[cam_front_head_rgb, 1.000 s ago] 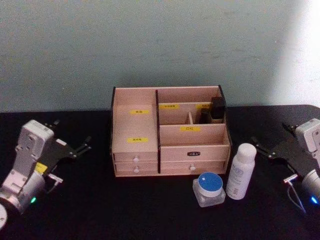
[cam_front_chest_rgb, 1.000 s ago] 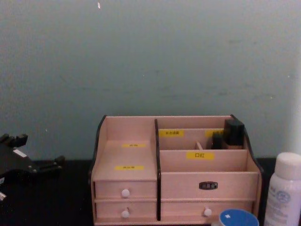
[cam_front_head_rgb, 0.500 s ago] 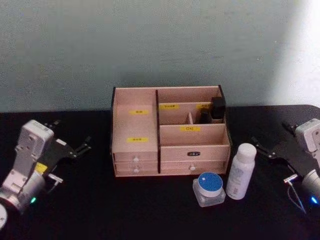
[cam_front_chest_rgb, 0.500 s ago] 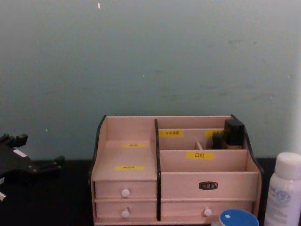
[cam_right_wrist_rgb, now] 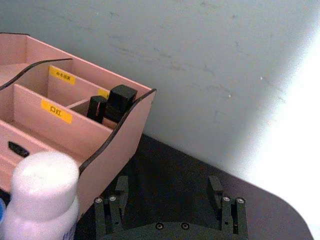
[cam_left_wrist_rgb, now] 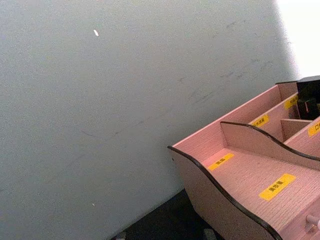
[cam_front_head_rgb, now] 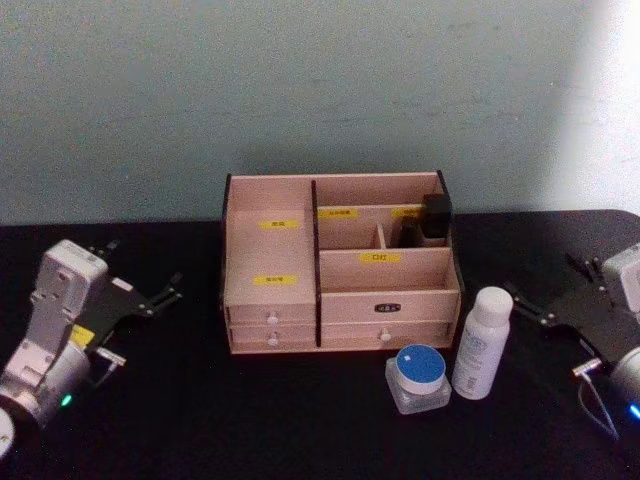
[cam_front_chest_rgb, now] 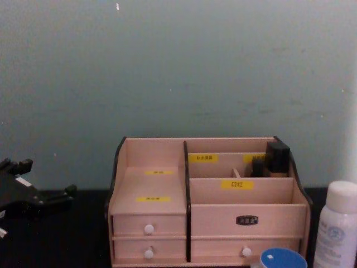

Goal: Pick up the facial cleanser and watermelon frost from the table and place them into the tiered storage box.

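While nothing is gripped yet, head view: white cylindrical bottle (cam_front_head_rgb: 482, 343) just beside blue-lidded clear jar (cam_front_head_rgb: 418, 378), lower right on black desk (cam_front_head_rgb: 250, 420), before light wooden tiered storage box (cam_front_head_rgb: 340, 262), centre. Left gripper (cam_front_head_rgb: 143, 268) lower left, right gripper (cam_front_head_rgb: 543, 278) right edge: jaws released, empty. Right wrist view: jaws spread near bottle, so likely first pick.

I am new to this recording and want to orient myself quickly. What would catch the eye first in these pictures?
The light wooden tiered storage box stands in the middle of the black table. In front of its right corner stand a white bottle and a blue-lidded jar, side by side. The left gripper and the right gripper are open at the table's two sides, touching nothing.
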Robot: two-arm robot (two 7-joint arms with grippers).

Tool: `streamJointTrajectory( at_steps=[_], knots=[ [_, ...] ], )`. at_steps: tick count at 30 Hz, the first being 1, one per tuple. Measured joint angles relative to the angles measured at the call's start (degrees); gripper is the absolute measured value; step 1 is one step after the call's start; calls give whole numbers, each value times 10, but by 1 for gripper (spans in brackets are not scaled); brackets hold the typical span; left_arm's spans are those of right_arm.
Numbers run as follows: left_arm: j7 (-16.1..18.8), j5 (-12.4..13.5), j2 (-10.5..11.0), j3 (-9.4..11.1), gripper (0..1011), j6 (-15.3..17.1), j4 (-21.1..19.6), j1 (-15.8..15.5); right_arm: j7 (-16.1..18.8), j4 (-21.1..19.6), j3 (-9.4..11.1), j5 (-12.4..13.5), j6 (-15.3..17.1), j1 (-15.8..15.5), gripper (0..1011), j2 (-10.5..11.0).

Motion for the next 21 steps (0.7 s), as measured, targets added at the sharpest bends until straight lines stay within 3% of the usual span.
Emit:
streamJointTrajectory(
  at_steps=[11, 21],
  knots=[
    [0, 0, 0, 0, 1002, 0, 0, 0, 10, -66, 39, 23, 22, -71, 1002, 29],
    [0, 0, 0, 0, 1001, 0, 0, 0, 54, -142, 77, 62, 38, -152, 1003, 69]
  ],
)
